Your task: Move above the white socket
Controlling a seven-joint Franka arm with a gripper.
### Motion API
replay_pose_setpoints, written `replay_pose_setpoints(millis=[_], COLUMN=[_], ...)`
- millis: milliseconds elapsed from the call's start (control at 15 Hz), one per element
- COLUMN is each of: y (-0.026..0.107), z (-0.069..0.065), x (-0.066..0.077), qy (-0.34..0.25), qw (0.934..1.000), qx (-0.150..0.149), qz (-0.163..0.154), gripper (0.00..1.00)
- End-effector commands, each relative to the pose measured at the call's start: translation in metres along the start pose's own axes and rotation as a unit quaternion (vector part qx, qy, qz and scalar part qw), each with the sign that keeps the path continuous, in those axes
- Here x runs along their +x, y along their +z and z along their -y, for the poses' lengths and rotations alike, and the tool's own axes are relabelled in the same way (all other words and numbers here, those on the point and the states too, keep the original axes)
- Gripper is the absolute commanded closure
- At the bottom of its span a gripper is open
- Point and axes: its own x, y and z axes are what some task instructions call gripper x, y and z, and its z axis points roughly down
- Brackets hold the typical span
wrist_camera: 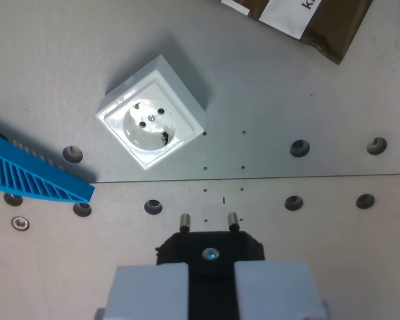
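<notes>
Currently the hand [212,283] occupies the bottom edge of the wrist view, its two pale fingers [150,290] closed on a black plug [211,250] whose two metal pins [185,221] point away from the camera toward the bench [307,87]. The white socket [151,125] sits on the bench, above and toward the wrist view's left of the plug, well apart from it and turned at an angle, one corner pointing toward the plug.

Judgement: the step in hand is not complete; the plug pins are offset from the socket's round recess. To do it well, the arm needs to travel toward the socket until the pins sit directly over the recess, holding height so nothing touches. A wrist rotation is likely needed, since the socket's two holes lie on a diagonal while the pins run level.

A blue ribbed part [37,173] lies beside the socket on the wrist view's left; a brown packet [333,27] lies beyond it to the right. Neither appears to obstruct the path.
</notes>
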Motion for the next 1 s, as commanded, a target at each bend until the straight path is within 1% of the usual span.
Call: replay_pose_setpoints(millis=[67,600,1000], y=[-0.0001,0.0012,0.0072], z=[0.0,0.0004,0.002], x=[0.0,-0.0003,-0.0012], qy=[0.0,-0.011,-0.037], qw=[1.0,0.9999,0.9993], qx=[0.0,0.0,0.0], qz=[0.0,-0.001,-0.008], gripper=[1.0,1.0,1.0])
